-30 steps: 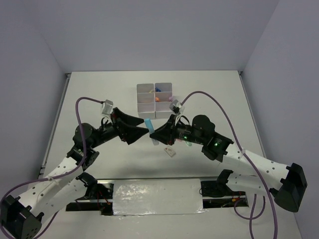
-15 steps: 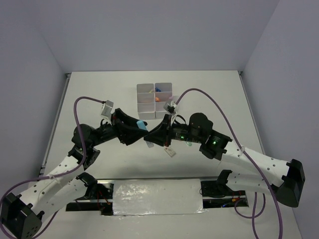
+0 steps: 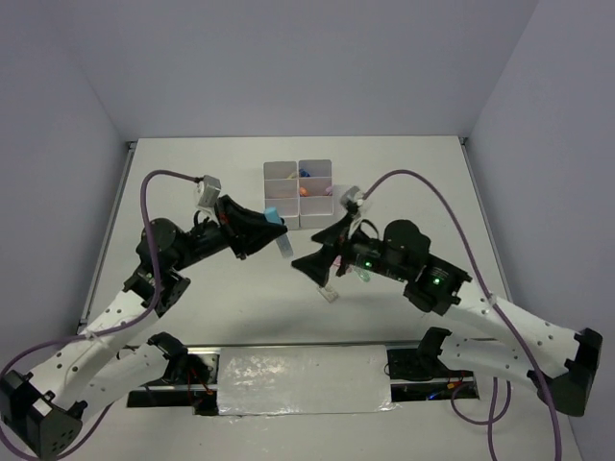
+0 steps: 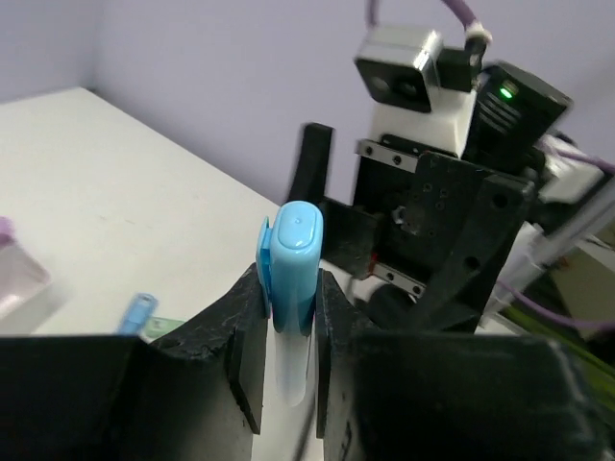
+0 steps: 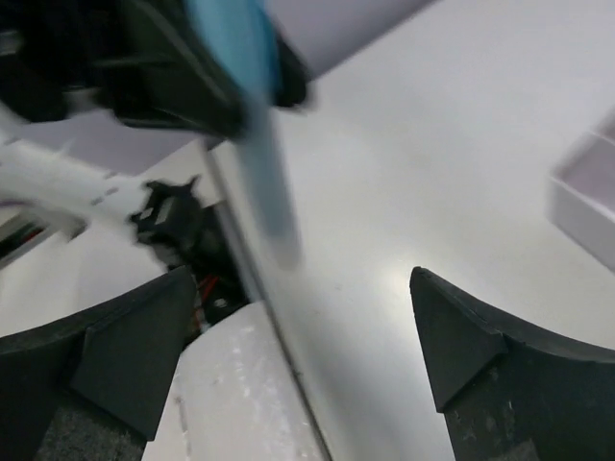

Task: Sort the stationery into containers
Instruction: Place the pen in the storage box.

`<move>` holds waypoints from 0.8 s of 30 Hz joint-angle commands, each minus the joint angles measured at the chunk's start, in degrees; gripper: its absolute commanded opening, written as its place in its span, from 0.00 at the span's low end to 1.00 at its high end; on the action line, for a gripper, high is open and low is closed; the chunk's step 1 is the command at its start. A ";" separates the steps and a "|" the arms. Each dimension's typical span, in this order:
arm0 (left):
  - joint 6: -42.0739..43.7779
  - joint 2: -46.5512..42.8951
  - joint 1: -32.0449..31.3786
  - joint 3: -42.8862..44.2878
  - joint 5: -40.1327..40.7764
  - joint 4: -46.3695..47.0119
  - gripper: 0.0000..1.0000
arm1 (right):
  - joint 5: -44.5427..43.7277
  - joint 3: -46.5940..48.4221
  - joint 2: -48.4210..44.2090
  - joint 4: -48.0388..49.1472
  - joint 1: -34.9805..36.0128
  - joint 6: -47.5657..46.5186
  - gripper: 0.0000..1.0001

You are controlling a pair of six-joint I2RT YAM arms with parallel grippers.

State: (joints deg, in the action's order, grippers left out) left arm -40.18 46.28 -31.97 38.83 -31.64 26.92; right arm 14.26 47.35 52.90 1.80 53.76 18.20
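Nearest the bases, just short of the left gripper (image 4: 288, 322), the right gripper (image 5: 303, 336) has its fingers spread wide and holds nothing. The left one is clamped on a blue marker (image 4: 293, 252) near its cap. Just beyond it stands the container (image 3: 299, 197). With such a short hold, I think the marker may swing and strike a compartment wall, or the close arms may collide.

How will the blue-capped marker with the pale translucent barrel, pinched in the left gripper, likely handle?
Probably stiff: the blue-capped marker stands straight in the left gripper without bending. Likely light, since a narrow pinch near the cap holds it. Its smooth plastic may slip or pivot; the cap's side clip should limit rolling.
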 commanded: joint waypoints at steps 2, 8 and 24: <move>11.69 4.07 -0.73 7.47 13.58 -7.13 0.00 | -19.96 -1.30 -9.82 -16.43 -7.42 4.11 1.00; 17.50 18.27 -2.57 6.44 27.58 6.54 0.00 | -30.52 -1.30 -16.78 -26.22 -11.13 9.58 1.00; 33.41 55.75 -5.74 19.00 37.35 41.90 0.00 | -27.53 -2.97 -17.31 -26.94 -11.39 7.03 1.00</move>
State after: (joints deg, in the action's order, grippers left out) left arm -10.68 99.29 -37.69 54.50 2.85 57.54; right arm -13.85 43.97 36.23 -26.13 42.54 26.02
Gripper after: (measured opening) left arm 0.295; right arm 0.995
